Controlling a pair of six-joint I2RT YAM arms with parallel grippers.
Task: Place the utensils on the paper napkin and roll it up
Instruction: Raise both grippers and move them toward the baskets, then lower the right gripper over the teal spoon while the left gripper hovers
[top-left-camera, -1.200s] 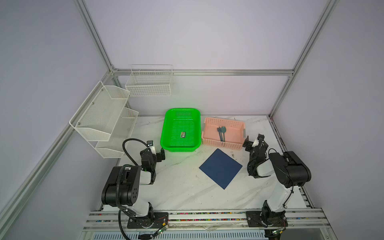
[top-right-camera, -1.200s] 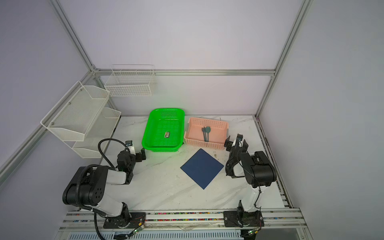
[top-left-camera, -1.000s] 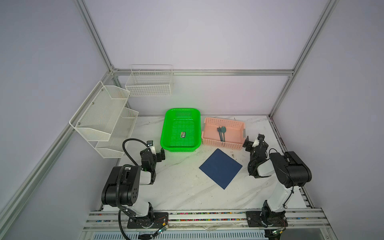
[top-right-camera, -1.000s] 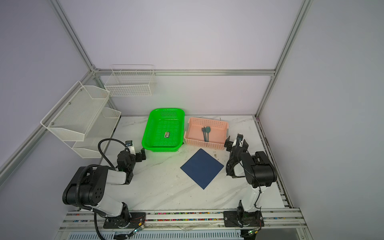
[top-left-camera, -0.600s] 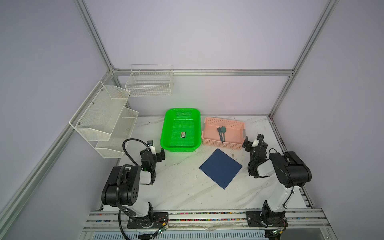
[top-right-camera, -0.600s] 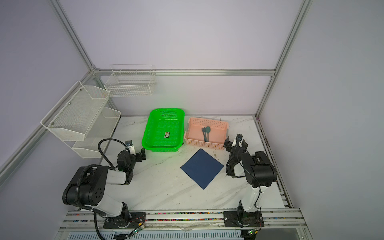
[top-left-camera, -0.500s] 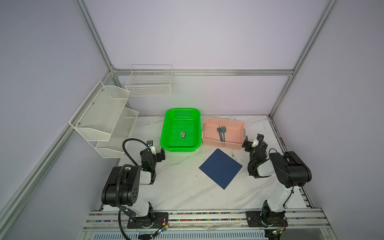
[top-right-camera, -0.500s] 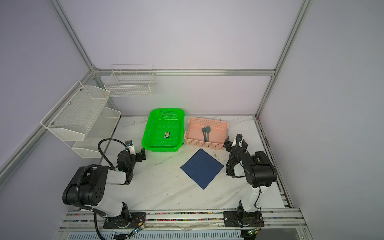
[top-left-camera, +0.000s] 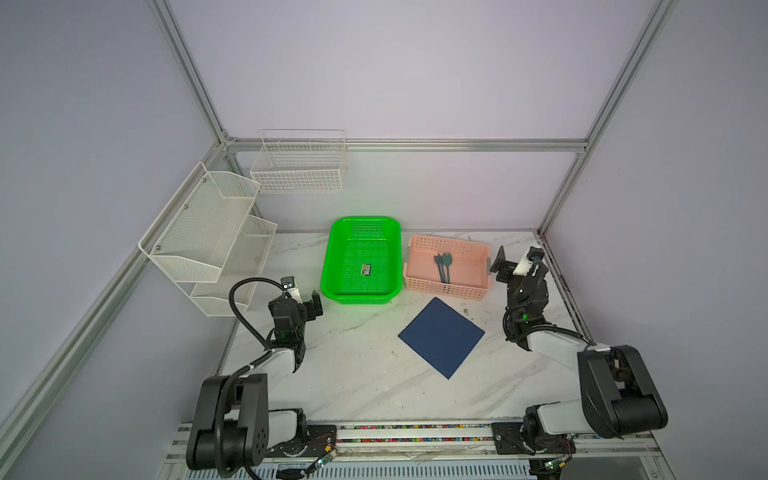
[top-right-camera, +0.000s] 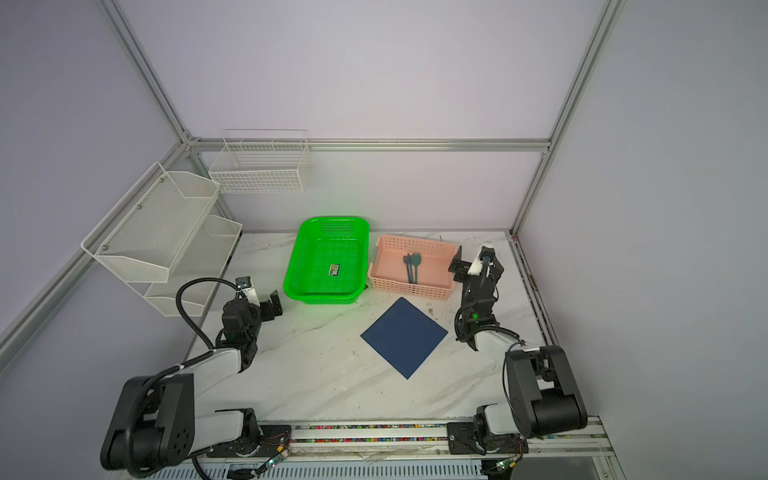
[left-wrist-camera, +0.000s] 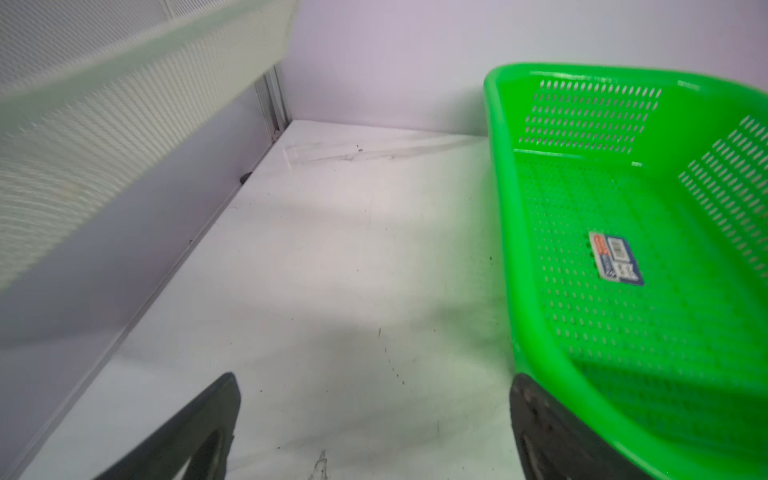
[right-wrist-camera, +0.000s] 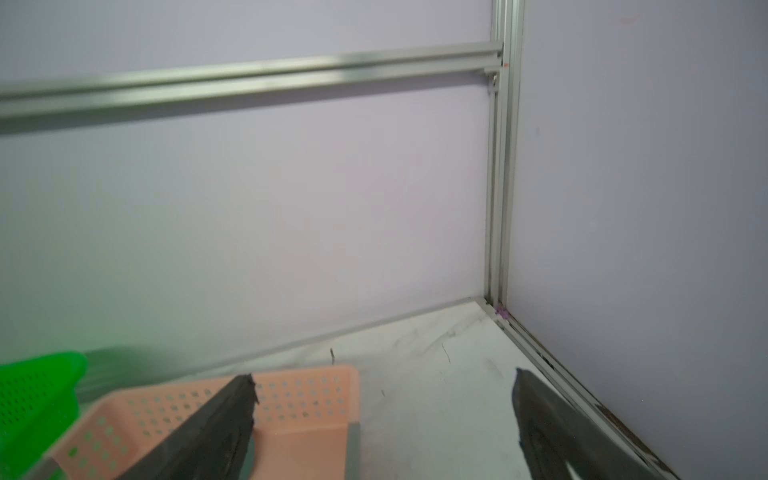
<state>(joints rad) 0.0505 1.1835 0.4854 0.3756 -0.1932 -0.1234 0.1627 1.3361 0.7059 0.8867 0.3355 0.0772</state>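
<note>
Left fingers (left-wrist-camera: 195, 432) apart | right fingers (right-wrist-camera: 224, 428) apart, just beside pink basket (top-left-camera: 469, 246) holding utensils (top-left-camera: 443, 268)

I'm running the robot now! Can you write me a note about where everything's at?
Left gripper: open, empty, beside the green plastic basket.
Right gripper: open, empty, by the pink plastic basket's right end.
Dark teal plastic utensils: lying inside the pink basket.
Dark navy square paper napkin: flat on the marble table, in front of that basket.
Done: nothing yet. Left: move utensils onto napkin, roll it up.
</note>
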